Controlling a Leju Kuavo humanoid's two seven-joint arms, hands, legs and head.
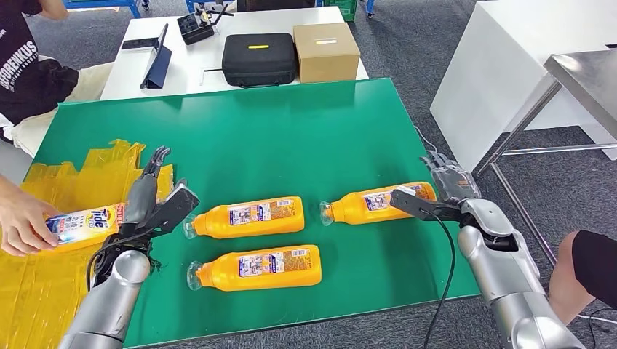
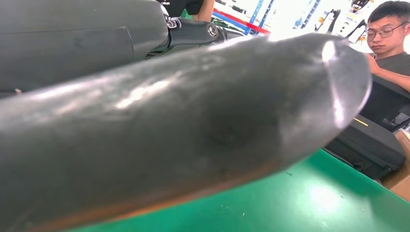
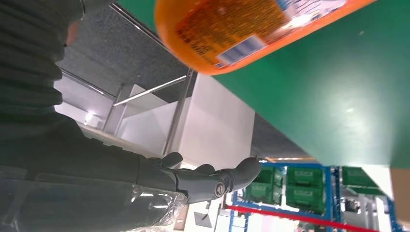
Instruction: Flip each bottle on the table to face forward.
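Right now my right hand hangs with fingers spread and empty just off the base of the nearest bottle, probably lining up to roll it; my left hand looks empty, fingers extended; two more bottles lie back-label up on the green table
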